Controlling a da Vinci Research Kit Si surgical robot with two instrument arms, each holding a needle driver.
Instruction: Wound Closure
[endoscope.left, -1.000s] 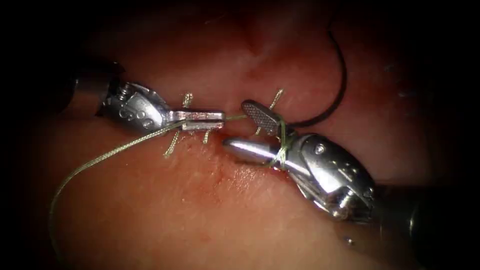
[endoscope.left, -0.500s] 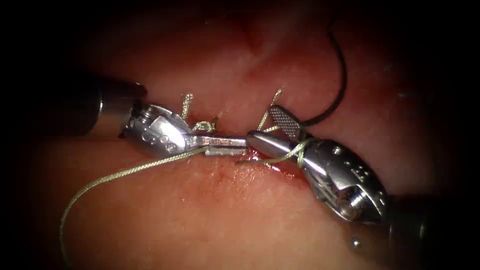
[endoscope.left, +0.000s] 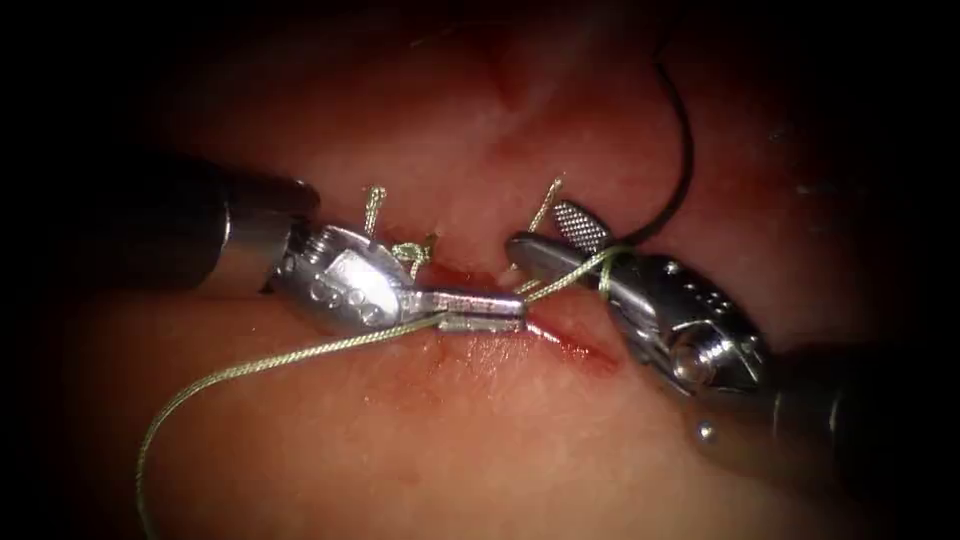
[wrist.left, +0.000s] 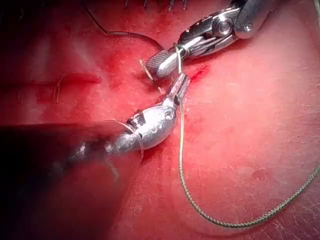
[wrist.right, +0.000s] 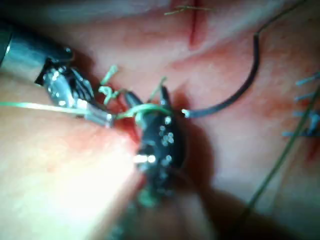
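In the endoscope view my left tool (endoscope.left: 512, 312) is shut on the green thread (endoscope.left: 250, 368) and lies over the left end of the cut (endoscope.left: 575, 346) in the tissue (endoscope.left: 480, 440). From its jaws the thread runs right and loops around my right tool (endoscope.left: 540, 232), whose jaws stand open with nothing between them. The dark curved needle (endoscope.left: 686, 150) lies free on the tissue right of the cut, held by neither tool. The left wrist view shows the left tool (wrist.left: 180, 86) on the thread (wrist.left: 183, 165) beside the right tool (wrist.left: 161, 63). The right wrist view shows the loop over the right tool (wrist.right: 149, 102).
Short cut thread ends (endoscope.left: 373, 204) of an earlier stitch stand up on both sides of the cut, with a small knot (endoscope.left: 410, 250) behind the left tool. Red fluid (endoscope.left: 480, 350) wets the tissue around the cut. The thread's long tail curves off to the lower left.
The left tool has moved right and down along the cut, thread in its jaws. The right tool has drawn back right and upward, the loop still round its jaws.
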